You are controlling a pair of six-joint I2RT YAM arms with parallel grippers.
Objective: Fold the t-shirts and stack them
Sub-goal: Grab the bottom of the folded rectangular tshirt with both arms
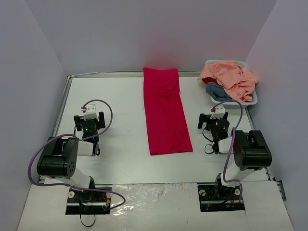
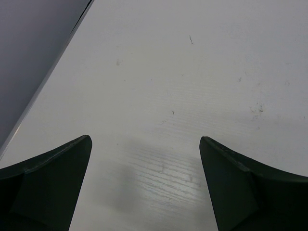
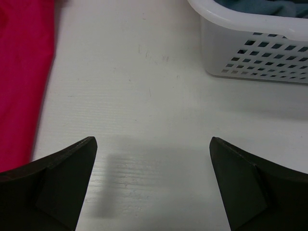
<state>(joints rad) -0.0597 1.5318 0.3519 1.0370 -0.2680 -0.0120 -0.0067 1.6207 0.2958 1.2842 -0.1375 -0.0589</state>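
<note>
Shirts noted in two places. On the white table [image 1: 120, 130] the crimson-red t-shirt [image 1: 166, 113] lay flat, folded into a long narrow strip running from the far edge toward the arms, roughly midway between them. At the far right corner the peach-pink t-shirt [image 1: 231, 77] was heaped unfolded in the white basket [image 1: 254, 101], spilling over its rim. The teal-blue t-shirt [image 1: 215, 91] was bunched under it on the basket's near-left side.

Well left of the red strip, the left gripper [image 1: 89, 117] hovered over bare table, fingers spread wide and holding nothing. Its wrist view showed only tabletop and the foot of the side wall.

Between the red shirt and the basket, just on the near side of the basket, the right gripper [image 1: 215, 119] also had its jaws wide apart and empty. Its wrist view caught the red cloth's edge at left and the basket's perforated wall at upper right, teal cloth showing inside. Neither gripper touched any cloth.
</note>
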